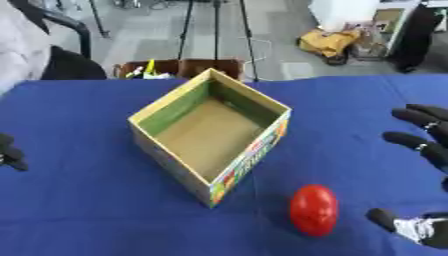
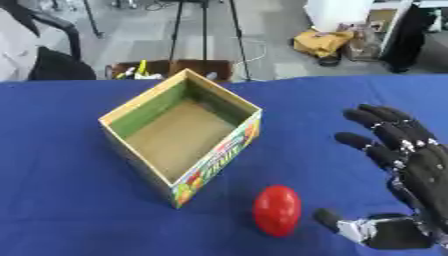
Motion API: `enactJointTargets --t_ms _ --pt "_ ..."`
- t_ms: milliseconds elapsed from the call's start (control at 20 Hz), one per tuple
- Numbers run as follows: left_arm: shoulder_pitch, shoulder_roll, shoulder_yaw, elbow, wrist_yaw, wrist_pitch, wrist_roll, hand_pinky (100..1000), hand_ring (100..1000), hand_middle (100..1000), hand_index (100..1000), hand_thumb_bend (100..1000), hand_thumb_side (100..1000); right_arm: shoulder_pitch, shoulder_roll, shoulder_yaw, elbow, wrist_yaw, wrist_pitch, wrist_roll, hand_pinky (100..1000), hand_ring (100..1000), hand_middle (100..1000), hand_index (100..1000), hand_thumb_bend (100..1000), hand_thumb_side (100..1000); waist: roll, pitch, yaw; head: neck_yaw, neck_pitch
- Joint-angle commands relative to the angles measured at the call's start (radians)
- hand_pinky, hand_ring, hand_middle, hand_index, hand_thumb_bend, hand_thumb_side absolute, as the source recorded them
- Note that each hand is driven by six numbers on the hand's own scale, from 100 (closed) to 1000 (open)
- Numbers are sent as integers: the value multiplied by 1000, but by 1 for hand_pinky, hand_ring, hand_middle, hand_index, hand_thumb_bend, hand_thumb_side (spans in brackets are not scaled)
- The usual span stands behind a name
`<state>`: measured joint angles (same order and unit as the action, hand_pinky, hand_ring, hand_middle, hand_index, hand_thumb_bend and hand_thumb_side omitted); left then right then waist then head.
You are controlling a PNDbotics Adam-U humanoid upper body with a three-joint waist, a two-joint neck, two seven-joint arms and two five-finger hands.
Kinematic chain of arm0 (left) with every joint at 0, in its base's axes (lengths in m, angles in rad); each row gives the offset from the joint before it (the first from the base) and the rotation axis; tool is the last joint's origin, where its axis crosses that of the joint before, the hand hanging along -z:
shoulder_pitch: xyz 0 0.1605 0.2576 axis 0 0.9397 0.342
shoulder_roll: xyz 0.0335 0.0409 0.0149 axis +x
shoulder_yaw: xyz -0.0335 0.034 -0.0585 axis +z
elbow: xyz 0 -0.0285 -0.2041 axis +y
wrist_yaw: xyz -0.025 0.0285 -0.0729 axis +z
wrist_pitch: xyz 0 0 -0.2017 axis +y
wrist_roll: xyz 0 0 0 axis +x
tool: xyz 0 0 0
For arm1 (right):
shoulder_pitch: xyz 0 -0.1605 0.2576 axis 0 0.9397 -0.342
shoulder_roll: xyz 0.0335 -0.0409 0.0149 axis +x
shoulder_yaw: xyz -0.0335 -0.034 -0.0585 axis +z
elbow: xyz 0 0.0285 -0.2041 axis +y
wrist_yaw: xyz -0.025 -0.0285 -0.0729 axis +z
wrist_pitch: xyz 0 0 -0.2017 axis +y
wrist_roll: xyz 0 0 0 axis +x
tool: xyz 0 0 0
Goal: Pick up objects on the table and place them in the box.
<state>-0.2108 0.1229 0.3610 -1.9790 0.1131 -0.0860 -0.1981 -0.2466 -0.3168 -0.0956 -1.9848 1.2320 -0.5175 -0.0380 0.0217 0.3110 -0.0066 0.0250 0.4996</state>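
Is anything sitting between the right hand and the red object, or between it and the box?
Nothing visible. The right hand is open just right of the red object, with only bare blue table between them. The box stands open to its upper left, and only its near wall must be cleared.

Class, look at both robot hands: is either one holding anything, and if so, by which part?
Nothing is held. The right hand is open beside the red ball, not touching it. The left hand barely shows at the edge, holding nothing visible.
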Motion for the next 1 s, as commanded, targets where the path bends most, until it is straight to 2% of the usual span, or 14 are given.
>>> enactJointTargets --t_ms 50,550,700,900,950,1000 --pt "-8 13 -5 -21 2 -2 -4 415 490 525 746 100 913 -6 -5 2 -15 16 6 9 915 936 891 821 610 1000 -1 -14 1 2 -8" --pt "-9 14 -8 -21 3 -3 -7 417 490 527 747 100 919 -4 -3 2 -15 -5 7 23 887 918 881 823 647 1000 -1 -13 1 5 -10" --pt "-10 14 -9 -21 4 -3 -8 417 491 527 747 100 920 -1 0 9 -15 -40 4 33 831 889 865 827 694 1000 -1 -13 0 5 -10" --pt "-9 14 -10 -21 3 -1 -10 417 491 527 746 100 920 1 1 20 -15 -115 13 99 720 820 815 827 731 1000 -1 -14 1 4 -11" --pt "-9 14 -10 -21 3 -1 -10 417 491 527 746 100 920 1 0 20 -15 -133 18 118 645 776 788 826 741 1000 -1 -14 2 4 -12" --pt "-8 14 -11 -21 3 -2 -10 417 491 527 746 100 921 0 -3 22 -15 -152 27 139 625 765 781 826 742 1000 -1 -14 2 5 -11"
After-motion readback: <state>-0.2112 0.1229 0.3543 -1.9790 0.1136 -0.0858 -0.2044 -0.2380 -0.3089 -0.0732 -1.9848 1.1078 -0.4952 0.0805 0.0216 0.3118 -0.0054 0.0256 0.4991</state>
